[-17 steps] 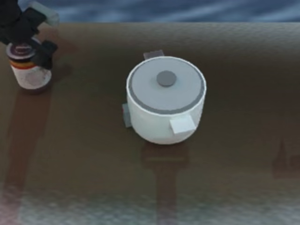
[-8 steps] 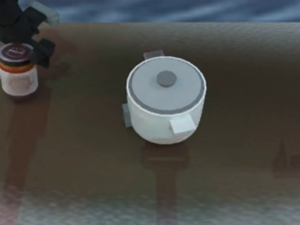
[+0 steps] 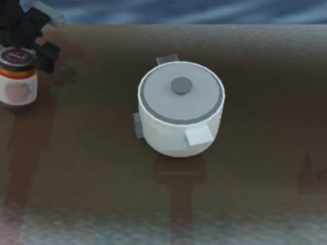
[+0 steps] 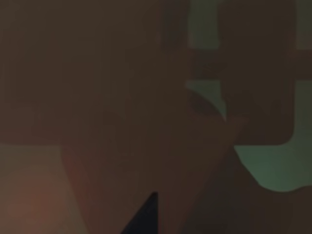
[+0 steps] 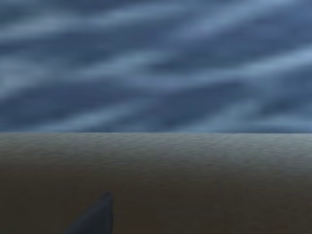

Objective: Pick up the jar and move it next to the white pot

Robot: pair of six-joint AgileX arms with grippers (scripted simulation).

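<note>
A large white cylindrical pot (image 3: 181, 108) with a grey-ringed lid, round grey knob and small square side handles stands near the middle of a brown table (image 3: 265, 153). At the far left edge, well apart from it, stands a small upright jar (image 3: 18, 77) with a dark lid, orange band and white label. The black left gripper (image 3: 31, 38) sits at the jar's lid.

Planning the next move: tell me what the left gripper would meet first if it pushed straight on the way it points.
In the top view, the left gripper sits at the far left corner, right against the jar, so probably the jar; its pointing line and depth are unclear. The left wrist view is dark.
</note>
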